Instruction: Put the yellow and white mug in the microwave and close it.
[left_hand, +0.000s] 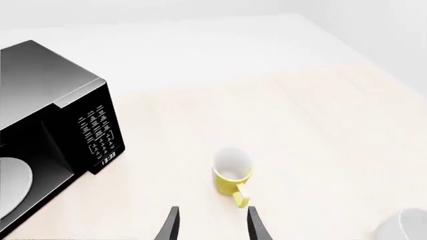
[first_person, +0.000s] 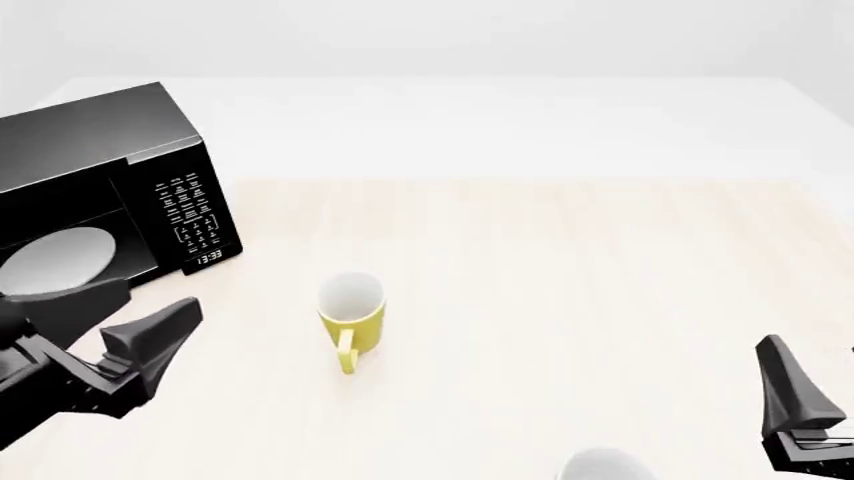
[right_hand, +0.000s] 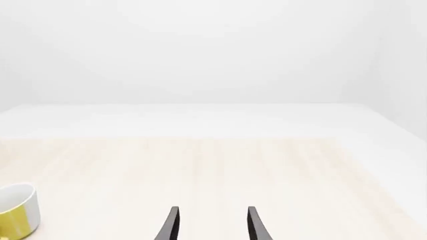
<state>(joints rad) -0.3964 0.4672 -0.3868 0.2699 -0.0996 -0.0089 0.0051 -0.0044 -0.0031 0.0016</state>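
Yellow and white mug (first_person: 352, 318): small cylinder, glossy yellow outside, white inside, loop handle turned toward the arms. Stands upright on the table (first_person: 561, 270), a pale wood-grain top with a plain white border, near the microwave and to its right.

Microwave (first_person: 120, 170): large black box, smooth sheen on top, white-marked keypad and small digital display on the right panel. The cavity shows open, with a round white turntable plate (first_person: 56, 258) inside.

Left gripper (left_hand: 211, 225): dark tapered fingers spread apart, holding nothing, well to the left of the mug.

Right gripper (right_hand: 211, 225): dark fingers likewise parted, empty, over bare wood well right of the mug.

White rounded object (first_person: 603, 465): partly cut off at the near table edge.
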